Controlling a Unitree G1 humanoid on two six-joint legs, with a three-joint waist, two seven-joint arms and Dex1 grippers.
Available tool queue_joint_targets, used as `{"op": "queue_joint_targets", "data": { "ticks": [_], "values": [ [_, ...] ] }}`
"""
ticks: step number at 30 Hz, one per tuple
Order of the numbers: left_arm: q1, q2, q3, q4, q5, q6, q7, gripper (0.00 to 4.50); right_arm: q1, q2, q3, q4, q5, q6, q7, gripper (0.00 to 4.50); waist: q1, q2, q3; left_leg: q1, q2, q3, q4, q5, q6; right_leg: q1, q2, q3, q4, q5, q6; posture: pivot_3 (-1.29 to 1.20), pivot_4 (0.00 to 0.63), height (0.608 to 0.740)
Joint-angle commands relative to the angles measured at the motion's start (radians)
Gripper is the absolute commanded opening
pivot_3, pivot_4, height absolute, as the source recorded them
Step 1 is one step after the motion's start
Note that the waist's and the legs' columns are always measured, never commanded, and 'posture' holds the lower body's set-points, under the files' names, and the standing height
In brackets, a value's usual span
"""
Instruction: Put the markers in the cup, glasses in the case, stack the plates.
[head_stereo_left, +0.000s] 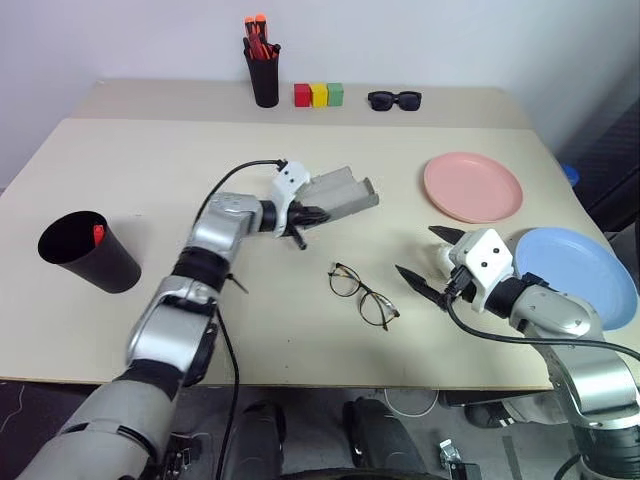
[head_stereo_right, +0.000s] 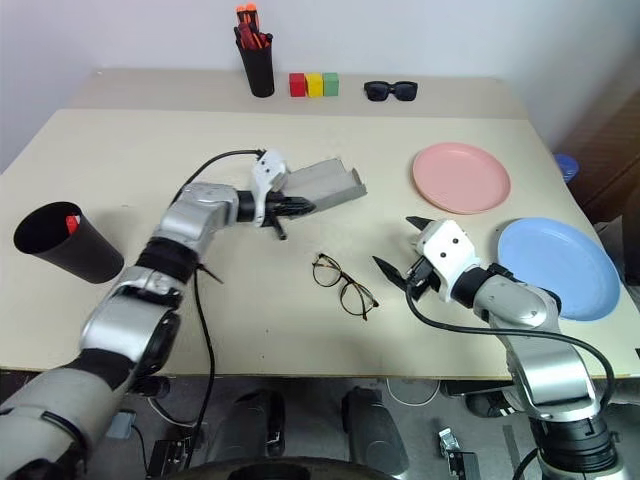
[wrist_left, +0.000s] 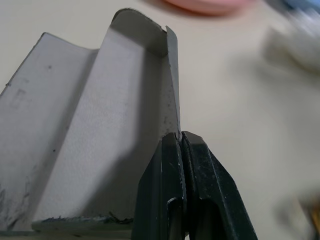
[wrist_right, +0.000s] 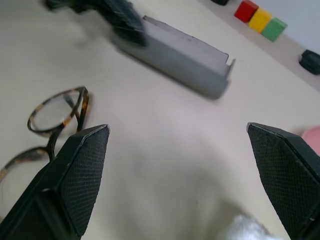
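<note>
With my left end effector (head_stereo_left: 300, 214) pinched shut on the wall of the case (head_stereo_left: 342, 192) and my right end effector (head_stereo_left: 432, 262) spread wide and empty, the glasses (head_stereo_left: 362, 293) lie on the surface (head_stereo_left: 150, 170) just beside the right one, awaiting pickup and casing.

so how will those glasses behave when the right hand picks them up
The glasses have thin wire rims, so they probably weigh little and may slide on the smooth table if nudged. Their arms look folded and springy, so a hard pinch could bend them. The open right hand would likely grip best at the bridge.
</note>
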Motion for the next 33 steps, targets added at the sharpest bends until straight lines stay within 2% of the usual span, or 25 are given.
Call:
{"op": "queue_joint_targets", "data": {
  "ticks": [1,8,16,20,27,33],
  "values": [
    [0.040,0.078,-0.029,-0.130,-0.002,-0.055,-0.146,0.02,-0.025,0.014,0.016,-0.017,0.012,-0.013,0.004,4.50,0.003,0.000,0.000,0.000,0.000,0.000,0.000,0.000,0.000,0.000,0.000,0.000,0.000,0.000,0.000,0.00,0.150,0.725],
    [0.137,0.192,-0.052,-0.244,0.004,-0.067,-0.263,0.02,-0.044,0.024,0.040,-0.002,0.018,-0.015,0.021,4.50,0.004,0.000,0.000,-0.001,0.000,0.000,0.002,0.000,0.000,0.000,-0.001,0.000,0.000,0.000,0.000,0.00,0.150,0.725],
    [0.144,0.196,-0.061,-0.241,0.026,-0.058,-0.241,0.02,-0.067,0.020,0.051,0.001,0.043,0.012,0.055,4.50,0.004,0.000,0.000,-0.001,0.000,0.000,0.002,0.000,0.000,0.000,-0.001,0.000,0.000,0.000,0.000,0.00,0.150,0.725],
    [0.134,0.183,-0.052,-0.209,0.056,-0.116,-0.173,1.76,-0.077,-0.002,0.046,-0.032,0.088,0.094,0.079,4.50,0.004,0.000,0.000,-0.001,0.000,0.000,0.002,0.000,0.000,0.000,-0.001,0.000,0.000,0.000,0.000,0.00,0.150,0.725],
    [0.145,0.171,0.007,-0.270,0.016,-0.141,-0.102,1.76,-0.122,-0.060,0.106,-0.108,0.088,0.272,0.073,4.50,0.004,0.000,0.000,-0.001,0.000,0.000,0.002,0.000,0.000,0.000,-0.001,0.000,0.001,0.000,0.000,0.00,0.150,0.725],
    [0.331,0.233,0.053,-0.621,-0.035,-0.061,-0.065,1.76,-0.198,-0.065,0.180,-0.205,0.105,0.461,0.024,4.50,-0.006,0.001,0.000,0.000,0.001,0.001,0.002,0.000,0.000,0.000,0.000,0.001,0.001,0.000,0.000,0.00,0.150,0.725]
  ]
}}
